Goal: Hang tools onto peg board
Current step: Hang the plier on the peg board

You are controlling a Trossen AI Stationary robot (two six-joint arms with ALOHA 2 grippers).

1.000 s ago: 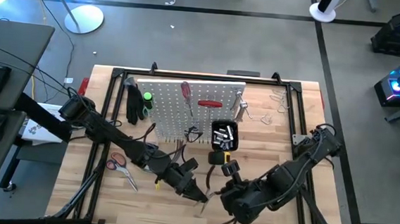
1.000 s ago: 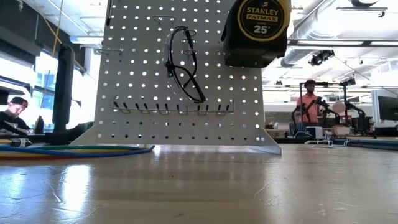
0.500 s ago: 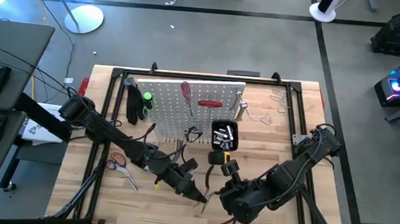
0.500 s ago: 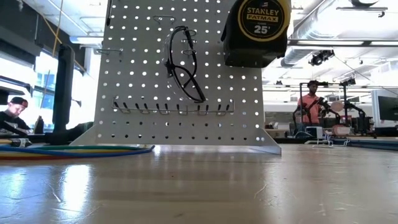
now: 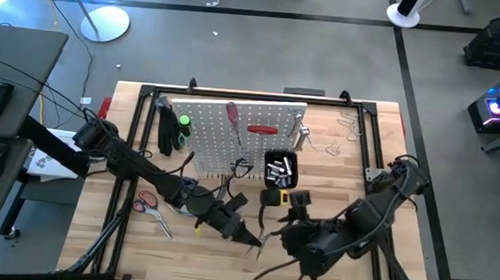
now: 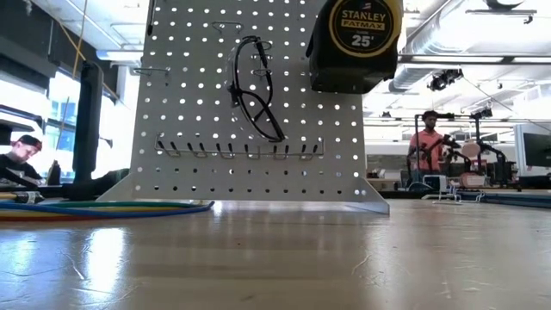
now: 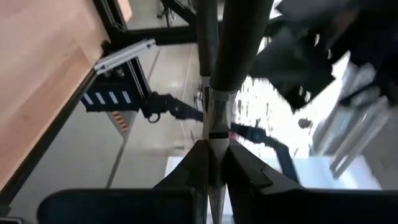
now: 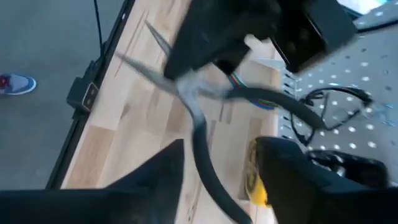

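Tool: pliers (image 8: 199, 134), handed across above the tabletop's (image 5: 353, 174) front, well short of the pegboard (image 5: 233, 126).
Left hand (image 5: 252, 240): pinching the pliers' metal jaws.
Right hand (image 8: 217, 180): fingers spread, handles between them.
Risk: the thin pinch could slip and let the pliers swing or drop.
Hidden: contact blurred; free hooks unclear.

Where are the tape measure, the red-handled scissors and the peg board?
tape measure (image 6: 355, 43): low view, on its yellow face.
red-handled scissors (image 5: 147, 203): high view, on the red handles.
peg board (image 5: 207, 128): high view, on a bare white part.
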